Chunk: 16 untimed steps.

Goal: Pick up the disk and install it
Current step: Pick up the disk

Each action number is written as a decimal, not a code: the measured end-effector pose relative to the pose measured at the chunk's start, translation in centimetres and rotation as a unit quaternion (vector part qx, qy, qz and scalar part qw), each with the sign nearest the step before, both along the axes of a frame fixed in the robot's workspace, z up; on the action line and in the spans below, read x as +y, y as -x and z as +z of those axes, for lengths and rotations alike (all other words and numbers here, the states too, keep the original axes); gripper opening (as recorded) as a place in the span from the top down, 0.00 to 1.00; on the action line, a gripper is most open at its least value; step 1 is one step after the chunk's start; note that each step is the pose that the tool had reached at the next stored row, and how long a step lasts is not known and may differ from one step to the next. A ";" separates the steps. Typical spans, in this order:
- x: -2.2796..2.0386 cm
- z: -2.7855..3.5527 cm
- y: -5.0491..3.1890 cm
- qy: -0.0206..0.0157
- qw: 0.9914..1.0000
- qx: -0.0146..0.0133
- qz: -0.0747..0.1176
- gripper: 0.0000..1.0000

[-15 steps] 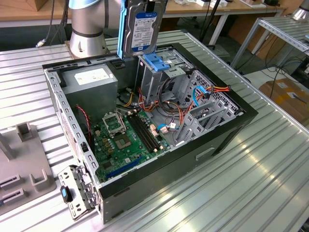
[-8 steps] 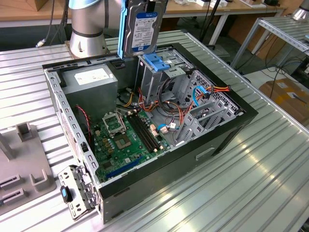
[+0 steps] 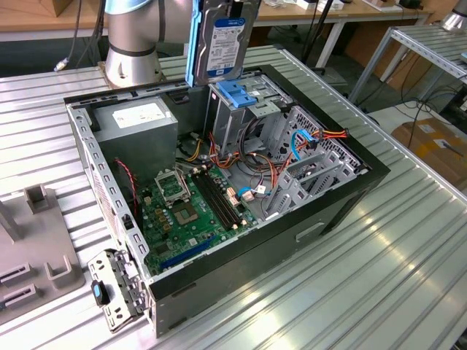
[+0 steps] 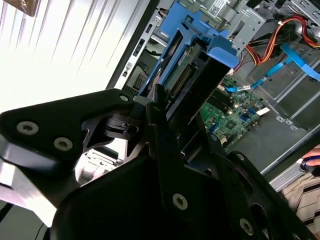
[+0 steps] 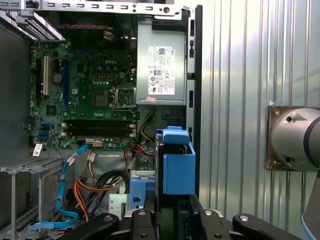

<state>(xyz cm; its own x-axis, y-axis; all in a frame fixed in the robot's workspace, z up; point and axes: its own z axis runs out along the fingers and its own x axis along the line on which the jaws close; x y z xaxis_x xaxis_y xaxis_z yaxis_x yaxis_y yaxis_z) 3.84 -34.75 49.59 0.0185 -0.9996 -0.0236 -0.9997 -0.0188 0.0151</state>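
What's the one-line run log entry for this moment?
disk: held upright, lifted | position: above open computer case | installed: not yet

ribbed metal tabletop (image 3: 379, 277) | wooden benches (image 3: 36, 20) behind | cardboard box (image 3: 434, 142) on floor

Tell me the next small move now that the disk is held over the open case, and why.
Probably a short, slow descent toward the drive cage. The gripper holds the disk upright, clear of the cage and just above its blue latch. In the first wrist view the disk's blue carrier sits close over that bay, so lowering seems the smallest useful step.
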 end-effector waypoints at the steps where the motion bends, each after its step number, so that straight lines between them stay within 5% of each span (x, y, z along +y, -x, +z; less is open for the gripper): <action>1: 0.00 0.00 -0.26 0.000 1.000 0.000 0.000 0.65; 16: 0.00 0.00 -1.80 0.000 1.000 0.000 0.000 0.65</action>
<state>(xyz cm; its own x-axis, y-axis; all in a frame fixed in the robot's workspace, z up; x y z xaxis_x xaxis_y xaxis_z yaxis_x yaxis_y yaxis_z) 5.64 -34.75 49.59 0.0184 -0.9996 -0.0236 -0.9997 -0.0188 0.0151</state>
